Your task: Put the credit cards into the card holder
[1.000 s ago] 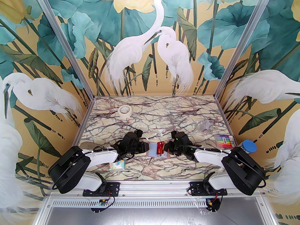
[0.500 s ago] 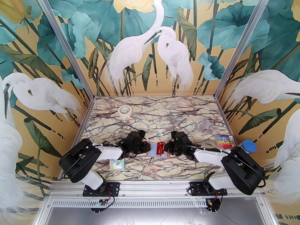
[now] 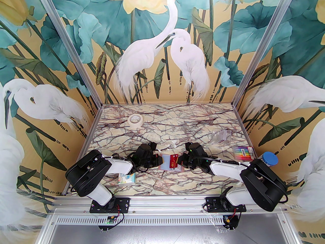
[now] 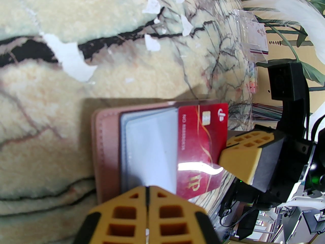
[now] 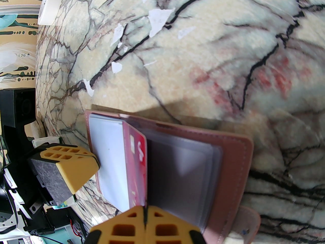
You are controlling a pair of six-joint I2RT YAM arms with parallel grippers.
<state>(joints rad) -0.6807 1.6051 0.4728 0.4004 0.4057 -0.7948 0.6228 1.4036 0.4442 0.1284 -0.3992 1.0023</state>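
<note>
We find the card holder [image 4: 106,149] lying open on the marble-patterned table [image 3: 177,126], near the front edge and between the two arms; its pink cover lies flat and its pale sleeves fan upward. One red card [image 4: 200,136] sits partly inside a clear sleeve, with its outer part exposed. The right gripper [image 5: 145,208] is clamped on that card's free edge, fingers together with the plastic between them. The left gripper [image 4: 147,188] has its fingers pressed together at the holder's opposite side, tips against a pale sleeve; we cannot tell whether it pinches that sleeve.

We judge the card light, stiff and glossy, apt to slip or twist if held by a corner; the hold belongs at the middle of the exposed edge, pushing in line with the pocket. The sleeves look thin and limp; the holder looks light enough to slide, so it wants bracing at the cover.
</note>
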